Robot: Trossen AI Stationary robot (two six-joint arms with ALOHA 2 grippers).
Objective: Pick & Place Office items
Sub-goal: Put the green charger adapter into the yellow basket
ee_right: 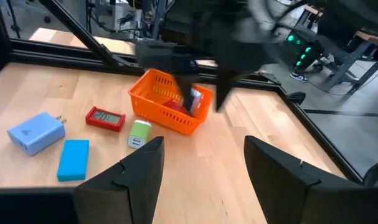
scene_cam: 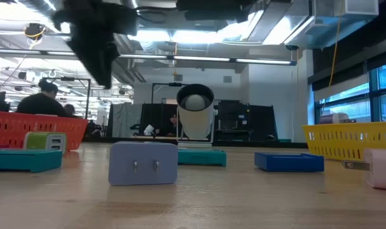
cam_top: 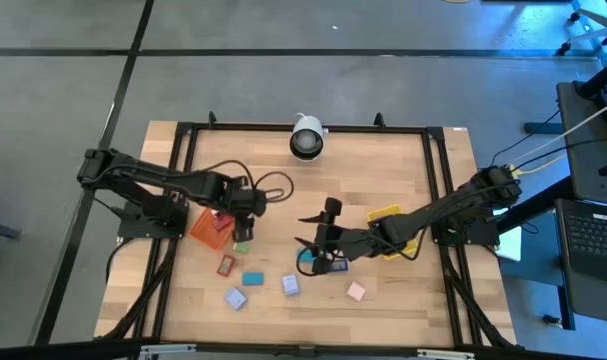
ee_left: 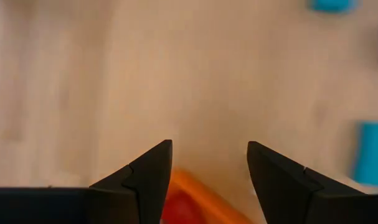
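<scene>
I have the left gripper [cam_top: 245,208] hanging over the right edge of the orange tray [cam_top: 209,228]. In the left wrist view its fingers [ee_left: 152,174] stand spread with nothing between them, bare tabletop [cam_top: 383,170] ahead and the tray's rim just under the tips. Something red lies inside the tray; I can't tell what it is.

The right gripper [cam_top: 318,240] sits near the middle of the tabletop, reaching left from the yellow tray [cam_top: 391,218]. Its fingers [ee_right: 139,168] are spread too and hold nothing. Just beside them in the high view lies a teal block [cam_top: 311,262].

The rest of the office items are scattered along the near side. A green piece [cam_top: 242,246] lies just beside the orange tray's near-right corner. A red block [cam_top: 226,265] with a pale label lies a little nearer the front edge. To its right is a teal block [cam_top: 253,279], then a lavender plug [cam_top: 290,286] with its prongs showing in the low view. Another lavender piece [cam_top: 234,298] sits nearest the front on the left, and a pink one [cam_top: 356,291] lies well to the right, in front of the yellow tray.

From the right wrist I see the orange tray across the tabletop with the left arm over it, and the red, green, teal and lavender pieces spread to one side of it. A white camera [cam_top: 306,137] stands at the far edge.
</scene>
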